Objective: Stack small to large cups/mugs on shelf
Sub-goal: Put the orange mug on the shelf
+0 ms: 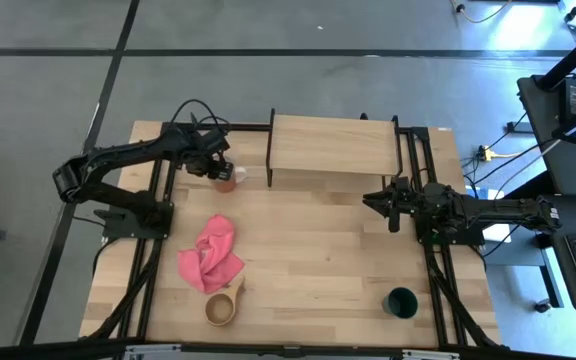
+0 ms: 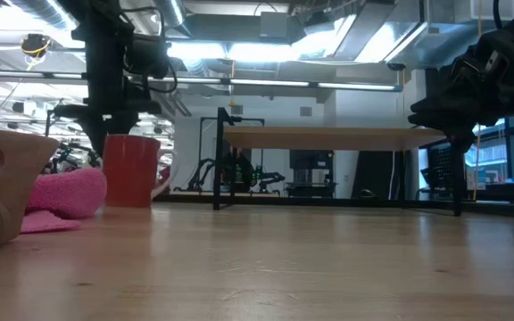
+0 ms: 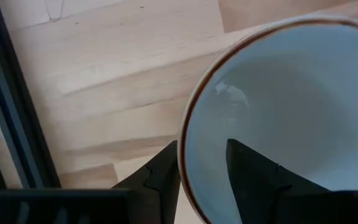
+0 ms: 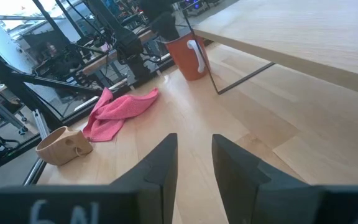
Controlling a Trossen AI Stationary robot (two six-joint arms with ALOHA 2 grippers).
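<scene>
straddling the rim of the red mug beside the shelf, the left gripper is not yet pinching its wall; the right gripper is hovering, fingers slightly parted. pink cloth, wooden cup and what appears a green cup are lying near the front.

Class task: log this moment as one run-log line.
left gripper: straddling red mug rim, beside shelf | right gripper: open, holding nothing | green cup, wooden cup: on table

three cups: one red mug, one dark green cup, one tan wooden cup. one pink cloth. one shelf. two arms, one tool each.
</scene>
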